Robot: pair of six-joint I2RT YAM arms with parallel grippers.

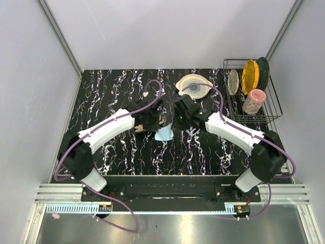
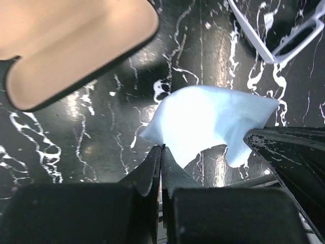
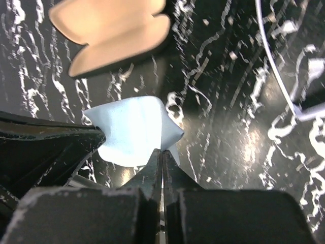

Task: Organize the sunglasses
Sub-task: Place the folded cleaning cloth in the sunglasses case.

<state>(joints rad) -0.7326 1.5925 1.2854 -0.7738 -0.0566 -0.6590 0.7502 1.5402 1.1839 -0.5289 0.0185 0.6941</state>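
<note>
Blue cloth (image 2: 213, 119) seemed pinched by closed left gripper (image 2: 161, 148) and right gripper (image 3: 162, 151); next, it and sunglasses (image 2: 266, 53) needed stowing in case (image 2: 71, 40).

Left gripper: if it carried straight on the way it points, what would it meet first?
The crumpled light blue cloth, right at the shut fingers of the left gripper; whether they touch it is unclear.

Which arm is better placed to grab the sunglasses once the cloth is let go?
Probably right. Both grippers pinch the blue cloth, but in the left wrist view the sunglasses lie beyond the right gripper, which stands in the way of the left gripper.
</note>
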